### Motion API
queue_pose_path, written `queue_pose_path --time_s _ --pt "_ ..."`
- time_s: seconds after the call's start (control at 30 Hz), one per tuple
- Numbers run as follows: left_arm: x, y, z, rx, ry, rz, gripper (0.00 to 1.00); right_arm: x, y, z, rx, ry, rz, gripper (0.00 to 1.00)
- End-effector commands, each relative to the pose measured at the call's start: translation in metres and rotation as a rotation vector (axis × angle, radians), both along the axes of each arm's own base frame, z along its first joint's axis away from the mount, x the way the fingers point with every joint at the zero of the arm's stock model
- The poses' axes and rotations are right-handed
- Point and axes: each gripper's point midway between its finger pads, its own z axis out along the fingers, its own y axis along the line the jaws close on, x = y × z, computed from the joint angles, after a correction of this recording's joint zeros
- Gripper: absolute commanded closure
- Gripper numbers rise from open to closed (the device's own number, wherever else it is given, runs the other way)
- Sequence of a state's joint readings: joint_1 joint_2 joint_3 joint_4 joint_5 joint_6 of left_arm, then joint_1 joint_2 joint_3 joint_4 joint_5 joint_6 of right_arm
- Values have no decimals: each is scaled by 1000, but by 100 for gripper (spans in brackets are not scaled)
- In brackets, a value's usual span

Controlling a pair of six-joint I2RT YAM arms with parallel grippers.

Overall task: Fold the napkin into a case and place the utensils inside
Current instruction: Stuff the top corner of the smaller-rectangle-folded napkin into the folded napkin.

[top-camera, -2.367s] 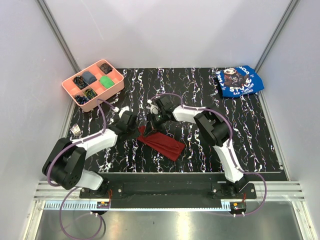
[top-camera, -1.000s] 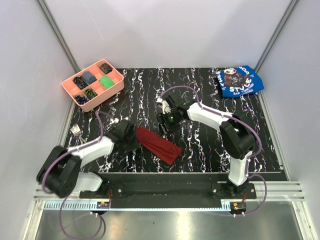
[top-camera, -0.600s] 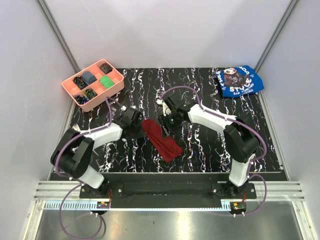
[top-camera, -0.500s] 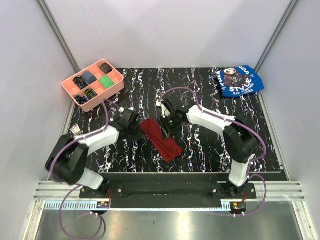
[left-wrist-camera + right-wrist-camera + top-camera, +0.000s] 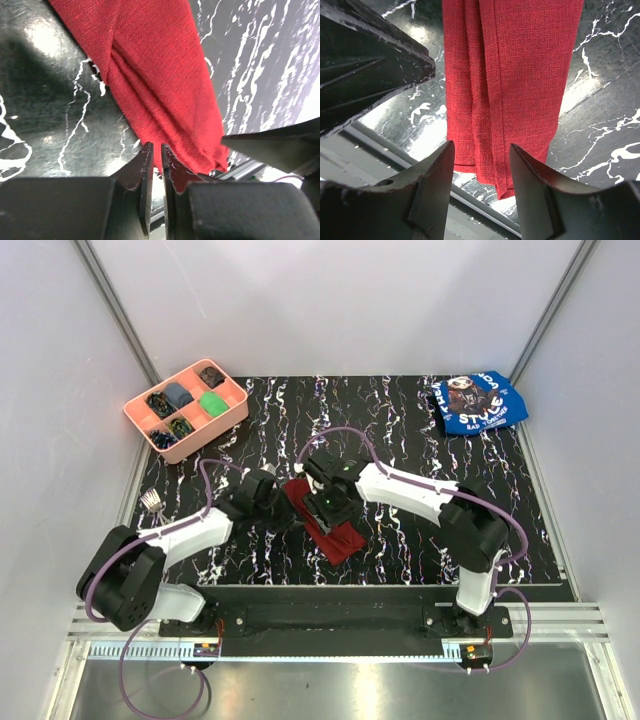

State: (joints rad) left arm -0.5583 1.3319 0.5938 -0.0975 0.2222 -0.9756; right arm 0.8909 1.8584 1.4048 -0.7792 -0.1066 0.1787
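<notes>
The napkin (image 5: pixel 342 540) lies on the dark marbled table as a narrow, layered maroon strip, the case, running from back left to near right. My right gripper (image 5: pixel 330 508) hovers right over its middle and hides part of it. In the right wrist view that gripper (image 5: pixel 482 150) is open, its fingers straddling the strip's near end (image 5: pixel 515 75) without touching it. My left gripper (image 5: pixel 275 505) sits at the strip's left edge. Its jaws (image 5: pixel 155 148) are closed to a thin slit beside the cloth (image 5: pixel 155 75), with nothing between them. The silver utensils (image 5: pixel 152 502) lie at the far left.
A pink compartment tray (image 5: pixel 232 412) with small items stands at the back left. A blue printed cloth (image 5: pixel 478 402) lies at the back right. The table's near edge and metal rail run just beyond the napkin's near end.
My right gripper came forward from behind the napkin to directly above it. My left gripper edged right up to the strip's left side and its jaws narrowed. The strip has turned slightly.
</notes>
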Motion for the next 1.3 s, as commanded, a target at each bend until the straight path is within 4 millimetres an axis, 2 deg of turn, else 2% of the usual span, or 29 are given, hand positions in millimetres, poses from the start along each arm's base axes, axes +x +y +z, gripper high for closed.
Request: queue_pose_path --time_s 0.0,0.23,0.53,0.7,0.77,0.9,1.03,1.13,1.27 --pt "10 -14 10 -85 -3 34 87 3 2 -2 -55 -43 15 44" --pt "3 -11 -4 -108 47 85 90 -3 8 -13 -78 -41 38 50" --pt "2 -12 -5 -123 53 92 91 2 4 -31 -171 -105 27 55" --pt "3 -14 -5 -137 58 91 91 1 2 -37 -197 -111 34 63" --pt "4 -16 -7 -138 60 89 91 3 1 -37 -202 -123 27 67" --pt "7 -17 -12 -123 69 86 91 6 2 -28 -186 -142 15 85" --pt "3 -10 -31 -78 94 102 93 6 9 -18 -149 -146 13 96" --pt "3 -8 -41 -60 108 105 95 2 16 -12 -108 -123 14 100" --pt "1 -8 -47 -54 115 110 96 -3 23 1 -56 -107 7 100"
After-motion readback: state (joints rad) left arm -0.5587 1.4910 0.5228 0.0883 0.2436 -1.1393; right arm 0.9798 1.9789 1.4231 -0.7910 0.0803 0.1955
